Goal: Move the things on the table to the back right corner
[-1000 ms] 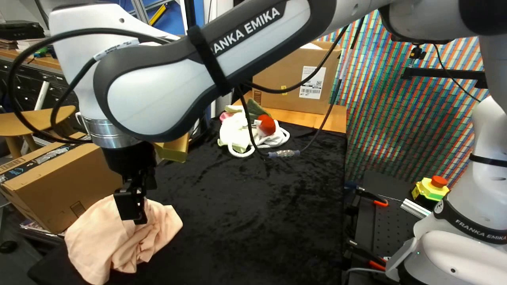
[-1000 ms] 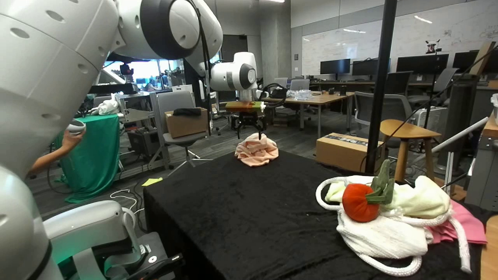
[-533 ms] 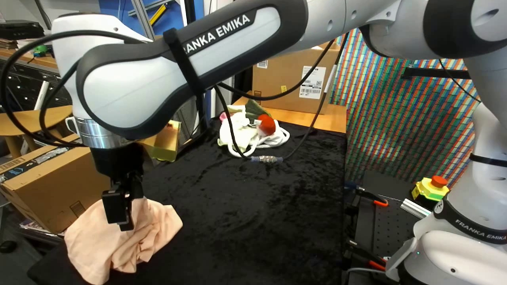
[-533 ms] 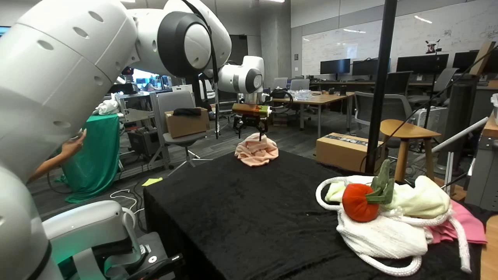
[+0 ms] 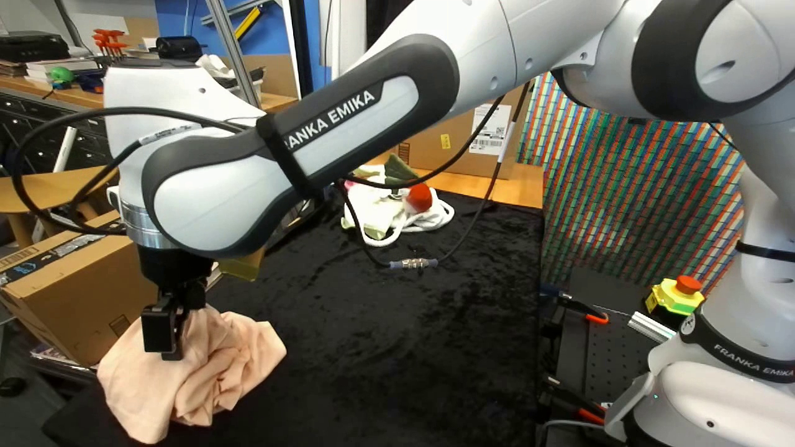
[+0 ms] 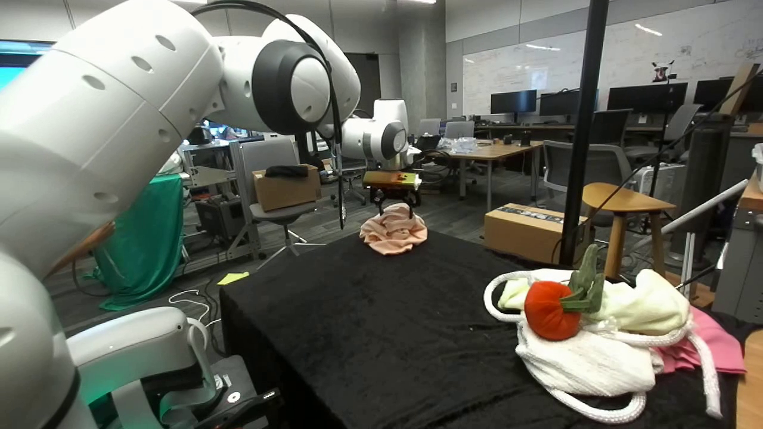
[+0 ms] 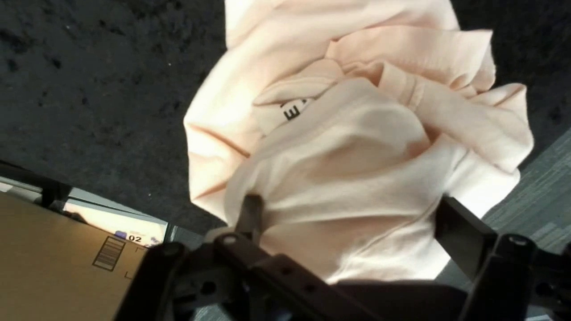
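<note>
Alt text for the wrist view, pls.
Crumpled peach cloth fills the centre, with open black jaws in front of its lower folds. Black-covered table shows at upper left; part of a cardboard box at lower left.

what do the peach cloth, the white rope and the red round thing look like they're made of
Peach cloth: probably matte cotton-like fabric, given its soft folds and stitched seam.
White rope: likely matte braided cord, cotton or synthetic; its surface looks ridged.
Red round thing: seemingly velvety plush, from its dull, soft-looking surface; possibly felt.
</note>
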Action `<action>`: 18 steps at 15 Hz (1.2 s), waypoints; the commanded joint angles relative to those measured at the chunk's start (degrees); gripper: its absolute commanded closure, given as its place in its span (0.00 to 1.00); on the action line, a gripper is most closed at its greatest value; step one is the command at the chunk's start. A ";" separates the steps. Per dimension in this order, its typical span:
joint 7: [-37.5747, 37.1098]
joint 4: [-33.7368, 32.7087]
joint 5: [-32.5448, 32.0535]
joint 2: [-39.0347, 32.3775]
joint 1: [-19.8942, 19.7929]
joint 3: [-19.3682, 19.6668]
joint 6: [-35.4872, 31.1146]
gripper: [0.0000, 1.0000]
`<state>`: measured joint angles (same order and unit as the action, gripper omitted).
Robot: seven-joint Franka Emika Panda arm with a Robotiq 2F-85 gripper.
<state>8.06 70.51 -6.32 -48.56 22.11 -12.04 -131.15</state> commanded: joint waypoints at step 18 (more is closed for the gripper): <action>-5.49 2.15 -5.05 0.49 5.73 6.10 0.71 0.86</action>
<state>3.61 71.34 -10.64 -50.04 27.21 -6.71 -132.57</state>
